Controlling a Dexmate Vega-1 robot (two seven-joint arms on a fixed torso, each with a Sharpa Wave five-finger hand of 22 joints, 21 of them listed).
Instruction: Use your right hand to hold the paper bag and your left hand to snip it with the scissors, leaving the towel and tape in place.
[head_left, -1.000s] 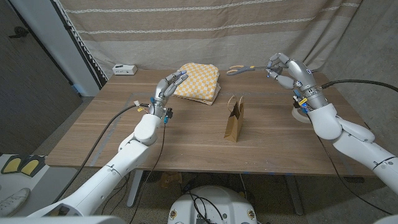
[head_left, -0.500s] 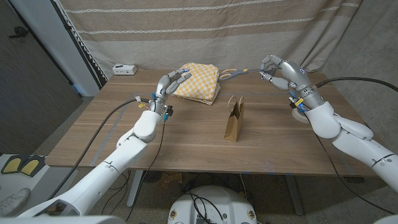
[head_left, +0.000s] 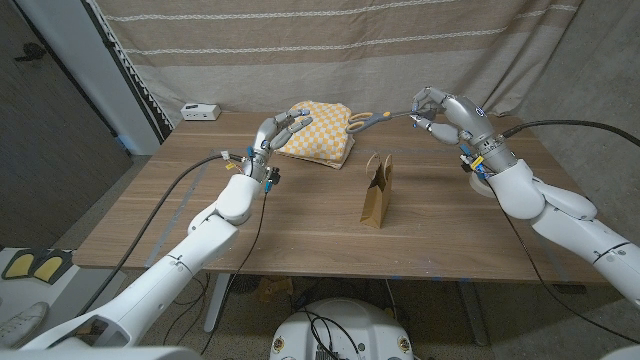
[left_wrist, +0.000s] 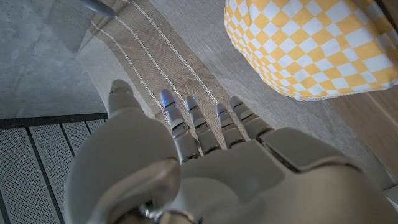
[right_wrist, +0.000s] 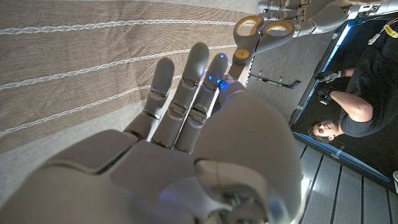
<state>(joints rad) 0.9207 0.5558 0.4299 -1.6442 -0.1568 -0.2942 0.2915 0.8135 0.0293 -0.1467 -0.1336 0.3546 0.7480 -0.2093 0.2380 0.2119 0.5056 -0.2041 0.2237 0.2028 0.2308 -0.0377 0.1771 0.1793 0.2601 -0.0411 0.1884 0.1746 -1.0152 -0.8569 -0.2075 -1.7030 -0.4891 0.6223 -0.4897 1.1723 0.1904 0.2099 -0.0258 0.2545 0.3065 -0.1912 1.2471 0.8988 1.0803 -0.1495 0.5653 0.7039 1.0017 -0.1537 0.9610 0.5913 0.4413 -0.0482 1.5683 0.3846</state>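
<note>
The brown paper bag (head_left: 377, 192) stands upright at mid-table, with neither hand on it. My right hand (head_left: 440, 108) is raised over the far right of the table and pinches the scissors (head_left: 380, 118) by the blade end. Their yellow handles (right_wrist: 261, 28) point toward my left hand (head_left: 275, 135). That hand is lifted with its fingers apart and holds nothing; its fingers (right_wrist: 286, 7) are close to the handles. The yellow checked towel (head_left: 320, 135) (left_wrist: 311, 43) lies folded at the back, just beyond my left hand (left_wrist: 205, 168). A white round thing (head_left: 482, 186), perhaps the tape, peeks out behind my right forearm.
A small white box (head_left: 200, 111) sits at the table's back left corner. A striped curtain hangs behind the table. A person (right_wrist: 348, 112) in dark clothes stands off to the side in the right wrist view. Cables trail along both arms.
My right hand has carried the scissors leftward, over the towel's edge, toward my left hand. My left hand has risen slightly toward the towel and the handles.
</note>
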